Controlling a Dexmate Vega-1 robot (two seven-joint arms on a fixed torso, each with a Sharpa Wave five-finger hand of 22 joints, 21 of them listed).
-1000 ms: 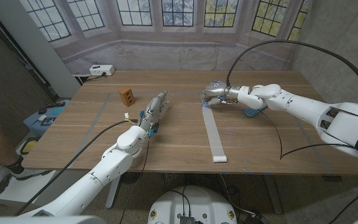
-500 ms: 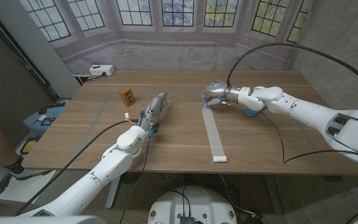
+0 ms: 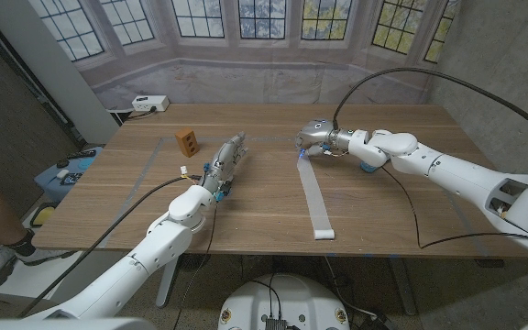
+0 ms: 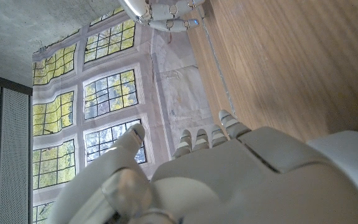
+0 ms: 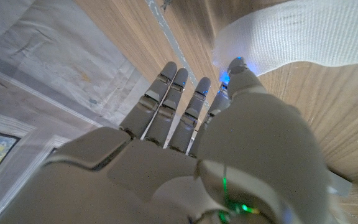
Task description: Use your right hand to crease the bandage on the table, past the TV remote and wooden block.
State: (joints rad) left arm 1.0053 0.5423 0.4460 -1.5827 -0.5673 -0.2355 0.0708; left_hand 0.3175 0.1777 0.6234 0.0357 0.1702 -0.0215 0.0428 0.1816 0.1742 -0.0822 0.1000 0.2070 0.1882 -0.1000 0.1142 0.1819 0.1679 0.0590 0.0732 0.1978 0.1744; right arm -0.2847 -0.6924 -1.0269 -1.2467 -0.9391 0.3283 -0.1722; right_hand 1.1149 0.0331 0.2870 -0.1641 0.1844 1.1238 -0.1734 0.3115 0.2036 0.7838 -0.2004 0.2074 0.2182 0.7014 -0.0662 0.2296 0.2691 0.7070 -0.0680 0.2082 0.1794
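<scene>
White gauze, the bandage (image 3: 316,194), lies as a long strip from the table's (image 3: 401,197) centre toward the near edge, its far end under your right hand (image 3: 315,134). Compared with a second ago the strip has not moved, and your hand has only crept slightly toward ten o'clock at that far end, so the crease looks barely begun. In the right wrist view the end of the bandage (image 5: 303,38) curls up off the wood against your thumb, with the other fingers (image 5: 178,104) held straight and close together; whether thumb and finger truly pinch the cloth is hard to tell from that angle. Your left hand (image 3: 226,163) waits at about nine o'clock from the strip, well apart from it, fingers extended together and holding nothing. A wooden block (image 3: 186,139) stands further out at ten o'clock, clear of your path. You have open wood at three o'clock of the strip and along its length toward six o'clock, where its tail ends just short of the table's edge.
</scene>
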